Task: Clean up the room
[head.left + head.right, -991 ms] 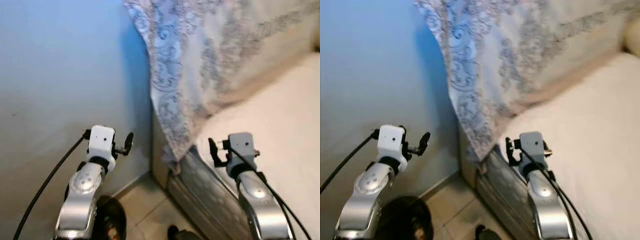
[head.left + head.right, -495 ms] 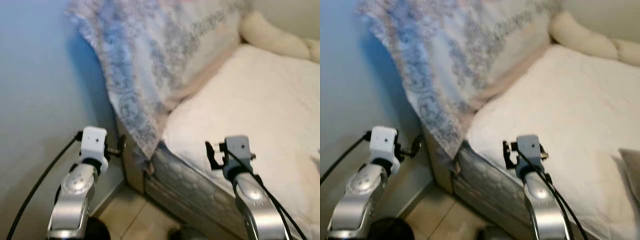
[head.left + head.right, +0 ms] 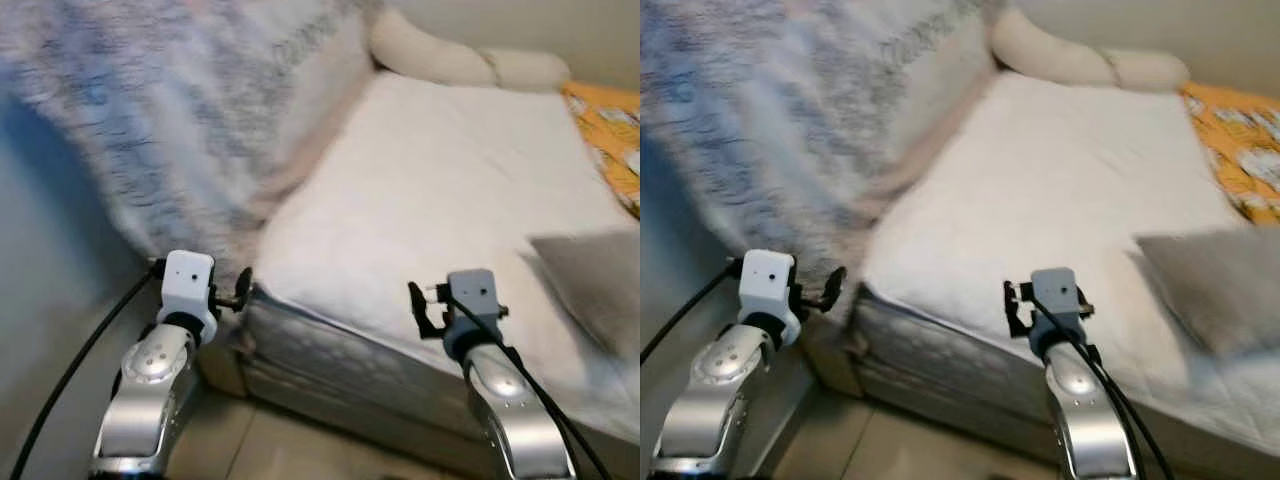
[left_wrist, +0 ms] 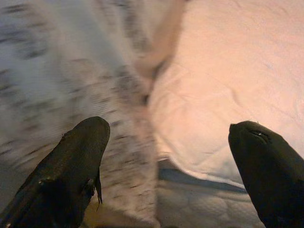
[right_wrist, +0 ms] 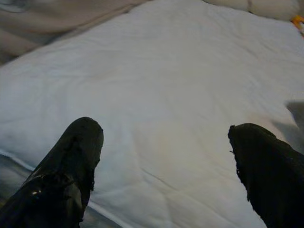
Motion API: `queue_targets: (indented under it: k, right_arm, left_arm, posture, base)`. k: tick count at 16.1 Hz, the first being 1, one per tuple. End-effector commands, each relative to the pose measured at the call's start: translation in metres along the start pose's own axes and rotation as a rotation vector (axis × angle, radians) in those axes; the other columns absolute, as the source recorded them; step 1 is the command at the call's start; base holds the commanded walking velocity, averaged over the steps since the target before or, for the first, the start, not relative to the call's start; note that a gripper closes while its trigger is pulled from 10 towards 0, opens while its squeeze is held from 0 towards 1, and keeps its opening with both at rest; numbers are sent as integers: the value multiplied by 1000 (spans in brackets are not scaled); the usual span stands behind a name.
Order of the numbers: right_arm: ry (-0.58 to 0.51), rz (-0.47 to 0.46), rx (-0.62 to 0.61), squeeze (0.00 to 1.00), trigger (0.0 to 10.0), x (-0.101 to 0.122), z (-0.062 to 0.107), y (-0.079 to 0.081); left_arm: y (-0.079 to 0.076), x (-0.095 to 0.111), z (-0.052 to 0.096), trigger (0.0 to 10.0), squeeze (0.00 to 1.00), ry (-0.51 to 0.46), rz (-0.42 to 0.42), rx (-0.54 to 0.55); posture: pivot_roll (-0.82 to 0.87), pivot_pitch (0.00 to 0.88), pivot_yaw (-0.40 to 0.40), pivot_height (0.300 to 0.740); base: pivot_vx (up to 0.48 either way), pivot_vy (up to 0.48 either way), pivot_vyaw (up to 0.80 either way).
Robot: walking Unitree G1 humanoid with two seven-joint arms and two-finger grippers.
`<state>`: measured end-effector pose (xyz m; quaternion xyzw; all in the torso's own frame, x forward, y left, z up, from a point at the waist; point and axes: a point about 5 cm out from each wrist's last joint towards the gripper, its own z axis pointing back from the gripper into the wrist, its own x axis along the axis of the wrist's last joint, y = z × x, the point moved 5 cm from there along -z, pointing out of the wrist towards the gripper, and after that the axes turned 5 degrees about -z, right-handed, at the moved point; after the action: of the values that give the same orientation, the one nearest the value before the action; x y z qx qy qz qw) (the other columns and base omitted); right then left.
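A bed with a white quilted mattress cover (image 3: 430,170) lies in front of me. A blue-grey patterned blanket (image 3: 150,120) hangs blurred over its left side and corner. My left gripper (image 3: 243,287) is held up near that corner, open and holding nothing; the left wrist view looks between its fingers (image 4: 76,161) at the blanket (image 4: 61,80) and the mattress edge (image 4: 228,80). My right gripper (image 3: 418,305) is raised before the bed's near edge, open and holding nothing, with the white cover (image 5: 166,85) beyond its fingertips (image 5: 78,142).
A cream bolster (image 3: 440,60) lies along the far end of the bed. A grey pillow (image 3: 590,285) rests on the right side, with orange patterned fabric (image 3: 610,130) beyond it. A wall (image 3: 40,300) stands close on the left; tiled floor (image 3: 290,450) shows below.
The camera has swung to the right, away from the wall, bringing the bed top, bolster, grey pillow and orange fabric into view. Both arms keep the same raised pose.
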<state>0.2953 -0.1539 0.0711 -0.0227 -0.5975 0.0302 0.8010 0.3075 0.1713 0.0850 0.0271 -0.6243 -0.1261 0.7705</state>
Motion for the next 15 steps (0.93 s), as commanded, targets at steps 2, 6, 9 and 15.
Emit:
queue_targets:
  k: [2, 6, 9, 15]
  right_arm:
    - [9, 4, -27, 0, 10000, -2, 0, -9]
    - [9, 3, -31, 0, 10000, -1, -1, -10]
    - [-6, 18, -51, 0, 10000, 4, -4, -16]
    - [-17, 24, -57, 0, 10000, 7, -6, -17]
  left_arm:
    - [-1, 10, -5, 10000, 0, -45, 2, 23]
    - [5, 8, -6, 10000, 0, -44, 29, 46]
    - [1, 10, -6, 10000, 0, -61, 50, 38]
    - [4, 12, -9, 10000, 0, -71, 66, 48]
  posture:
    - [-13, 0, 14, 740]
    - [-15, 0, 15, 740]
    - [-21, 0, 20, 740]
    - [-23, 0, 22, 740]
  base:
    - [0, 0, -781]
    - [0, 0, -784]
    - [190, 0, -781]
    - [388, 0, 0]
